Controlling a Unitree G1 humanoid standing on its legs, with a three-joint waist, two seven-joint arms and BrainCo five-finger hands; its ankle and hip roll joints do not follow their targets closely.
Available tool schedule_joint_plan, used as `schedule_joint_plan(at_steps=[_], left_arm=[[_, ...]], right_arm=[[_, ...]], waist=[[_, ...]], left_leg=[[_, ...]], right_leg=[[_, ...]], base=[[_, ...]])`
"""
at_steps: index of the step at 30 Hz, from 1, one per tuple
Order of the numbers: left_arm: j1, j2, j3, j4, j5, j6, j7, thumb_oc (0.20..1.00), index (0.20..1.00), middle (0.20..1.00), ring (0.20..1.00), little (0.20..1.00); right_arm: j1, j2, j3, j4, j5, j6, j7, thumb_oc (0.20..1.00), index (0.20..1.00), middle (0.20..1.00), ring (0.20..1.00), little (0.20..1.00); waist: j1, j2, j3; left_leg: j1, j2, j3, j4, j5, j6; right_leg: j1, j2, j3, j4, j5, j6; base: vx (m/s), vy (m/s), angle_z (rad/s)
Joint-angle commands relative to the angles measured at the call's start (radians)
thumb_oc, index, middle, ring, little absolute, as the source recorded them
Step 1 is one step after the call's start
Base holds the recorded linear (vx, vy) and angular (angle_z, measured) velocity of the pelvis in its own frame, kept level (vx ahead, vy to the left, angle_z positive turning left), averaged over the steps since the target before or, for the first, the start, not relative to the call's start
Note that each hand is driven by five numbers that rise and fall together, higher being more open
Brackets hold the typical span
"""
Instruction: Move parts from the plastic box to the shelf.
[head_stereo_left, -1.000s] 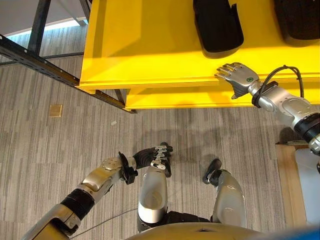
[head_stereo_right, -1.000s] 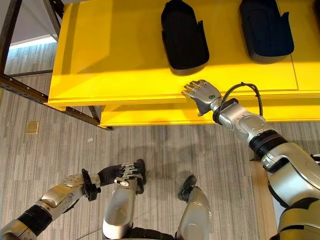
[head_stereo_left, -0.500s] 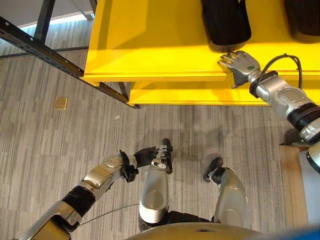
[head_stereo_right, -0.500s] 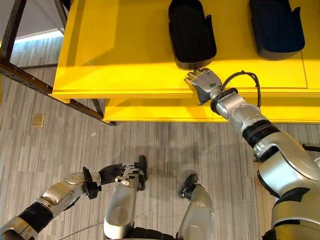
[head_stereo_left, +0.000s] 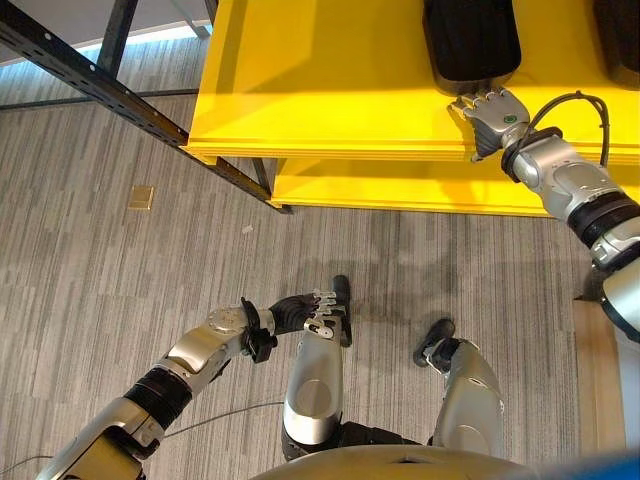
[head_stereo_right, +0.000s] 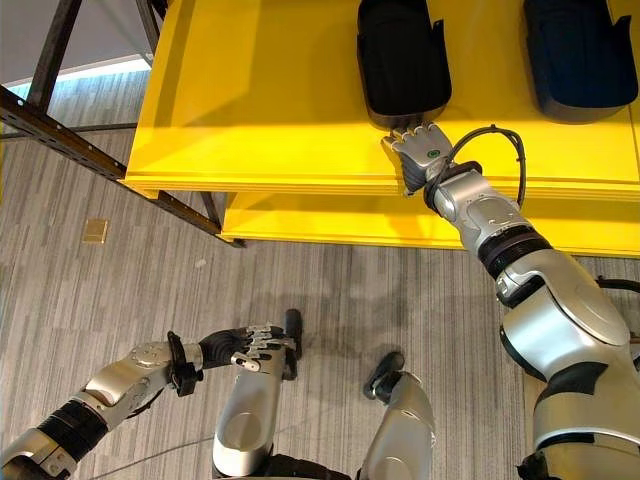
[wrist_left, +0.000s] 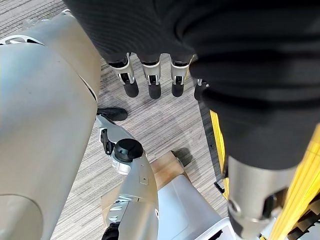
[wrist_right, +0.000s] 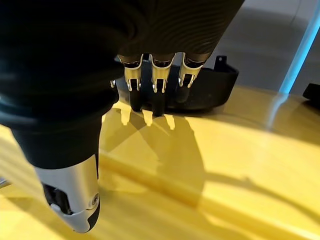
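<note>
The right hand (head_stereo_right: 420, 148), fingers straight and together, seems to touch the near end of the black moulded plastic part (head_stereo_right: 402, 58) lying lengthwise away from the yellow shelf's (head_stereo_right: 250, 110) front edge, while the left hand (head_stereo_left: 305, 312) hangs relaxed, far off.

yellow shelf (head_stereo_right: 270, 110), black parts (head_stereo_right: 402, 55), grey striped carpet (head_stereo_right: 120, 290)

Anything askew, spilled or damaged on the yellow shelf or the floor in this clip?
Nothing stands out. Two black parts lie flat on the yellow shelf, apart from each other. The right hand, fingers straight, meets the near end of the first part. The left hand hangs low over the carpet.
</note>
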Motion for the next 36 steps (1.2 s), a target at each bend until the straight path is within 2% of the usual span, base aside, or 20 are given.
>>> schedule_joint_plan(at_steps=[1,4,16,21,36], left_arm=[[-0.009,0.043,-0.026,-0.088,-0.002,0.006,-0.029,1.0,1.0,1.0,1.0,1.0],[-0.012,0.054,-0.021,-0.1,-0.014,0.015,-0.026,1.0,1.0,1.0,1.0,1.0],[-0.02,0.054,-0.012,-0.111,-0.027,0.037,-0.021,1.0,1.0,1.0,1.0,1.0],[-0.034,0.049,-0.023,-0.096,-0.03,0.035,-0.019,1.0,1.0,1.0,1.0,1.0],[-0.053,0.028,-0.046,-0.067,-0.041,0.032,-0.003,1.0,1.0,1.0,1.0,1.0]], right_arm=[[-0.071,0.009,0.035,0.102,0.053,0.067,0.063,1.0,1.0,1.0,1.0,1.0],[-0.08,0.015,0.029,0.114,0.096,0.077,0.062,1.0,1.0,1.0,1.0,1.0],[-0.095,0.041,0.005,0.134,0.104,0.103,0.07,1.0,1.0,1.0,1.0,1.0],[-0.1,0.058,-0.006,0.152,0.148,0.124,0.063,1.0,1.0,1.0,1.0,1.0],[-0.121,0.099,-0.029,0.175,0.147,0.156,0.05,1.0,1.0,1.0,1.0,1.0]], waist=[[0.053,-0.006,0.009],[0.057,-0.002,0.009],[0.062,0.006,0.009],[0.062,0.009,0.009],[0.065,0.017,0.009]], left_leg=[[0.037,0.076,-0.026,0.021,-0.039,-0.04],[0.034,0.074,-0.03,0.023,-0.038,-0.039],[0.044,0.069,-0.03,0.014,-0.032,-0.039],[0.049,0.07,-0.028,0.011,-0.028,-0.04],[0.043,0.069,-0.032,0.014,-0.024,-0.041]], right_leg=[[0.01,-0.068,0.032,0.001,0.071,0.14],[0.008,-0.071,0.029,0.006,0.072,0.141],[0.016,-0.079,0.021,0.008,0.073,0.143],[0.022,-0.085,0.016,0.0,0.081,0.148],[0.017,-0.098,0.012,0.005,0.087,0.154]], base=[[-0.01,-0.003,0.05],[0.0,0.0,0.01],[0.0,0.004,0.01],[0.0,0.0,0.0],[0.0,0.0,0.0]])
